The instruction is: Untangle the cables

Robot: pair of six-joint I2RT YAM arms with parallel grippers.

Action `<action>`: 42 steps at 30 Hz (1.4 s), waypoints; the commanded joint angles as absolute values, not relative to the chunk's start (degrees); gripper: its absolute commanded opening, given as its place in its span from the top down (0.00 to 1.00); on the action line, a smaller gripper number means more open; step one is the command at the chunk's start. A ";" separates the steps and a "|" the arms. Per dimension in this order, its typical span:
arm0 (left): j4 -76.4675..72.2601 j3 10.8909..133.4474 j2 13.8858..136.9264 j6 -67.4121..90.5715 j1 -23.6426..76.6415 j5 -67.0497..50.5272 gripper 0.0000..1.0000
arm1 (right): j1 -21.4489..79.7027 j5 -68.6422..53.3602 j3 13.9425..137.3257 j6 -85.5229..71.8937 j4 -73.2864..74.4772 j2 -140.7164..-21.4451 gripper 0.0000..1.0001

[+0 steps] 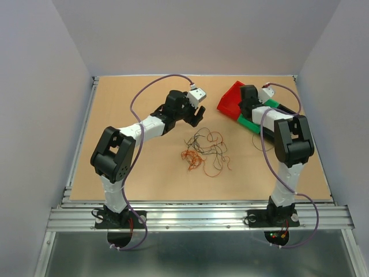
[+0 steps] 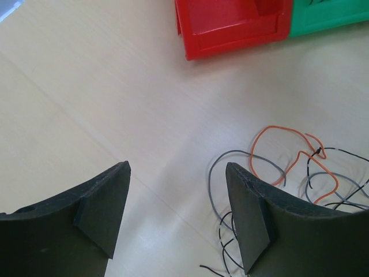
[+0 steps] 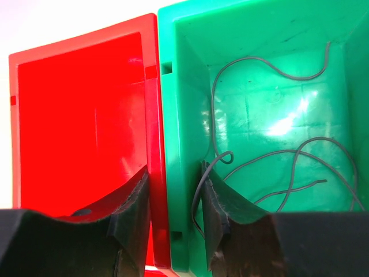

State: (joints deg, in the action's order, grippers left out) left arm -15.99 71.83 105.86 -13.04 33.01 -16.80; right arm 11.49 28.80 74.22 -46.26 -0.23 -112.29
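The cables (image 1: 204, 151) are a loose tangle of thin black, grey and orange-red wires in the middle of the table. My left gripper (image 1: 198, 118) hovers just behind the tangle, open and empty. In the left wrist view (image 2: 177, 173) bare table lies between its fingers, and a grey wire (image 2: 230, 154) and an orange wire (image 2: 288, 131) lie beside the right finger. My right gripper (image 1: 247, 95) is over the bins. Its jaws (image 3: 173, 173) grip the wall between the red bin (image 3: 75, 115) and the green bin (image 3: 184, 86). Grey wires (image 3: 213, 115) lie in the green bin, one against the right finger.
The red bin (image 1: 230, 98) and green bin (image 1: 249, 123) stand side by side at the back right, also showing at the top of the left wrist view (image 2: 230, 26). The red bin holds no wires. Purple arm cables loop above both arms.
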 commanded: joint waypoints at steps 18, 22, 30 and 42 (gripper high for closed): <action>-17.84 72.07 100.73 -13.97 33.13 -17.32 0.22 | 17.84 48.51 92.02 -71.03 15.21 -117.43 0.25; -18.19 71.54 100.46 -14.15 33.13 -17.23 0.22 | 18.19 47.90 91.23 -65.05 15.21 -113.83 0.17; -16.97 73.82 103.96 -13.71 34.27 -20.91 0.21 | 18.19 41.58 88.77 -49.79 15.03 -107.85 0.00; -12.05 86.04 115.73 -11.95 46.84 -19.08 0.23 | 17.40 41.48 67.60 -39.90 12.57 -88.17 0.00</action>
State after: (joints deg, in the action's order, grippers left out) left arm -12.99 81.89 113.40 -12.05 42.98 -19.70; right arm 17.98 39.88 73.65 -42.28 14.44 -94.59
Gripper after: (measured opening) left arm 0.779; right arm 0.999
